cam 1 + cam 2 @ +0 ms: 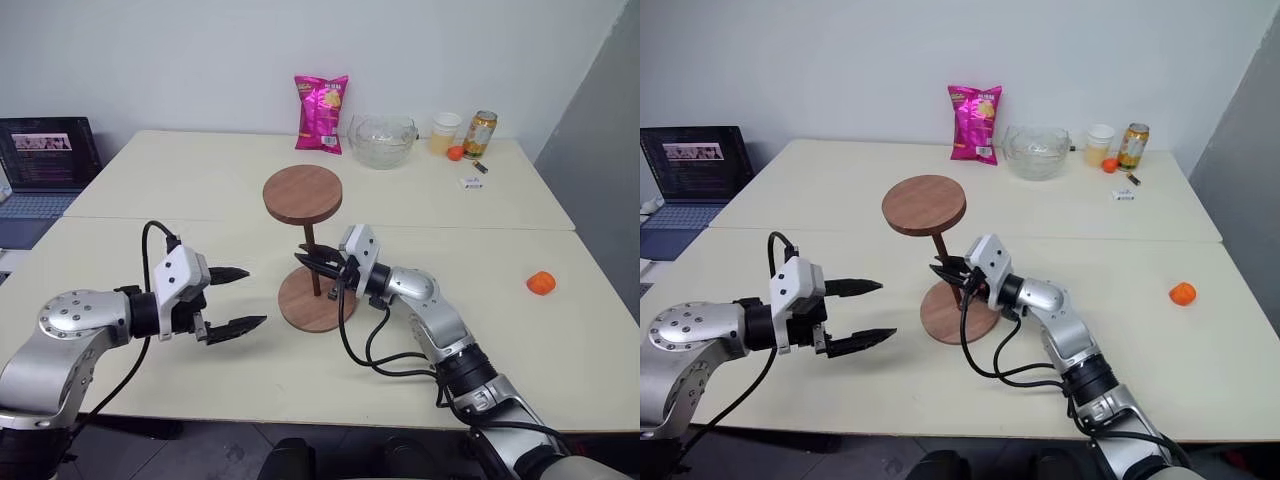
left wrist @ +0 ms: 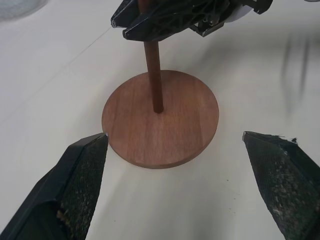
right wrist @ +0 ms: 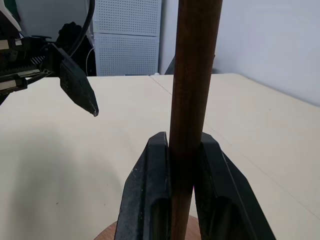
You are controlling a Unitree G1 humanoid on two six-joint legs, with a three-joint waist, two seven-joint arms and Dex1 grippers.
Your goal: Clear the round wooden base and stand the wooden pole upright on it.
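The round wooden base (image 1: 300, 311) lies flat on the table's middle. The wooden pole (image 1: 307, 236) stands upright on its centre, its own disc (image 1: 303, 193) at the top. My right gripper (image 1: 312, 258) is shut on the rod partway up; the right wrist view shows both fingers (image 3: 150, 195) pressed against the pole (image 3: 192, 75). My left gripper (image 1: 252, 297) hangs open just left of the base, touching nothing. In the left wrist view the base (image 2: 175, 125) lies between its fingers (image 2: 82, 180), apart from both.
At the table's far side stand a pink snack bag (image 1: 322, 112), a glass bowl (image 1: 382, 140), a cup (image 1: 445, 130) and a can (image 1: 480, 133). A small orange object (image 1: 541, 283) lies at the right. A laptop (image 1: 45, 155) sits far left.
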